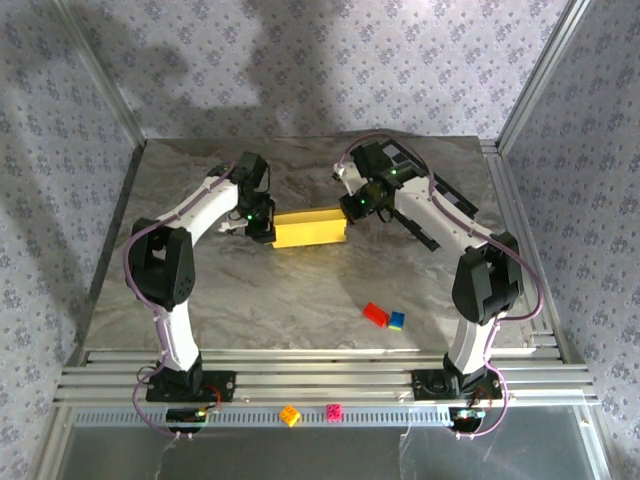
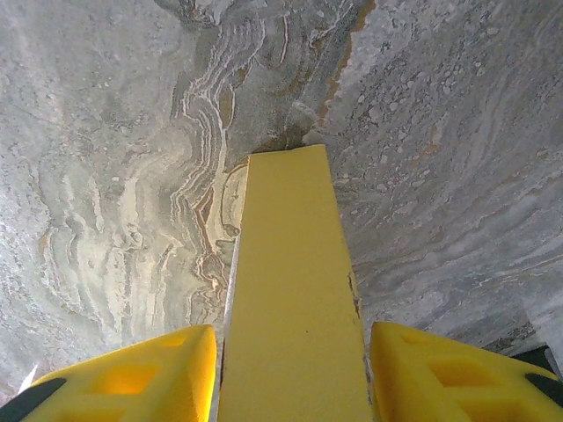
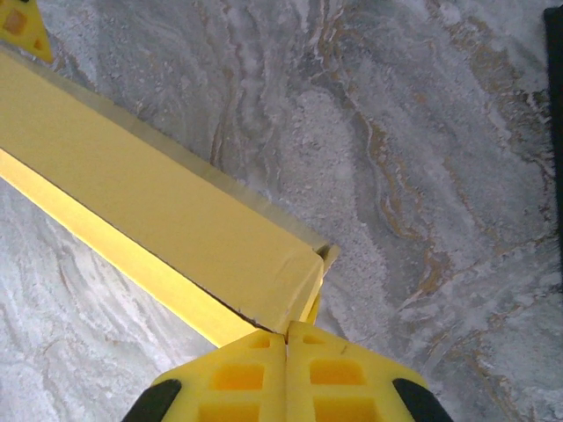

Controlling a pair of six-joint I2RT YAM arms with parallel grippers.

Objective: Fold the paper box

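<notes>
Grey marbled tabletop [image 1: 300, 290] carries the yellow thin-cardboard paper box [image 1: 309, 228], a long smooth rectangle, mid-table. The left gripper [image 2: 292, 332] straddles its left end half-spread, contact unclear; the right gripper [image 3: 288, 336], fingers pressed together, meets its right corner.

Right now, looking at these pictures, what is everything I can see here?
paper box: one, yellow, middle of the table, between the two arms.
red brick: one, red, on the table, near right.
blue brick: one, blue, beside the red brick.
orange brick: one, orange, front rail.
pink brick: one, pink, front rail, right of the orange brick.
table: one, marbled grey.
left arm: one, white and black.
right arm: one, white and black.
left fingers: two, yellow, either side of the box's end; grip unclear.
right fingers: two, yellow, shut together at the box's corner.
</notes>
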